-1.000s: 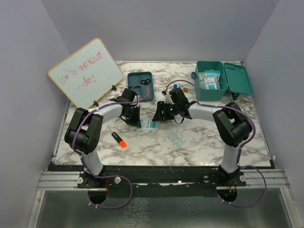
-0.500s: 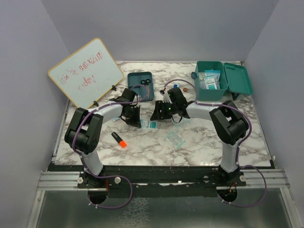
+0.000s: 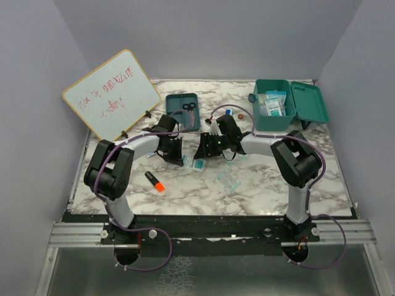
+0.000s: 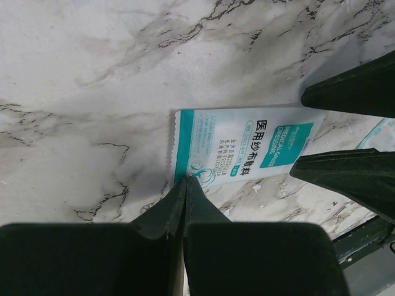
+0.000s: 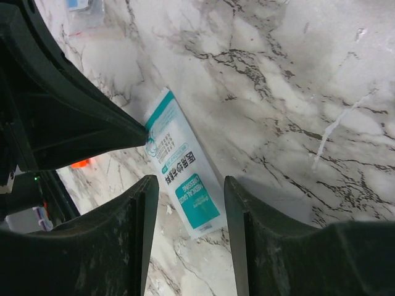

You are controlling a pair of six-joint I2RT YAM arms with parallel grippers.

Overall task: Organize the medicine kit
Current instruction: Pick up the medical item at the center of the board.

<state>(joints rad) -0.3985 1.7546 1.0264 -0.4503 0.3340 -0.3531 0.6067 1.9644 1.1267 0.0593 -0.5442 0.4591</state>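
The medicine kit [image 3: 274,114], a teal box, stands open at the back right with packets inside and its lid [image 3: 308,102] folded out to the right. A white-and-teal dressing packet [image 4: 241,145] [image 5: 182,176] [image 3: 197,163] lies flat on the marble mid-table. My left gripper [image 4: 186,179] [image 3: 177,157] is shut, its tips resting on the packet's teal-striped end. My right gripper [image 5: 188,185] [image 3: 201,154] is open, one finger on each side of the packet's other end, low over the table.
A shallow teal tray [image 3: 179,111] with scissors [image 3: 189,106] sits behind the grippers. A whiteboard [image 3: 111,92] leans at the back left. An orange marker [image 3: 154,181] and a clear packet [image 3: 228,180] lie nearer the front. Small items [image 3: 229,113] lie left of the kit.
My right gripper has slid left toward the left gripper until its fingers straddle the dressing packet. The left arm has not moved.
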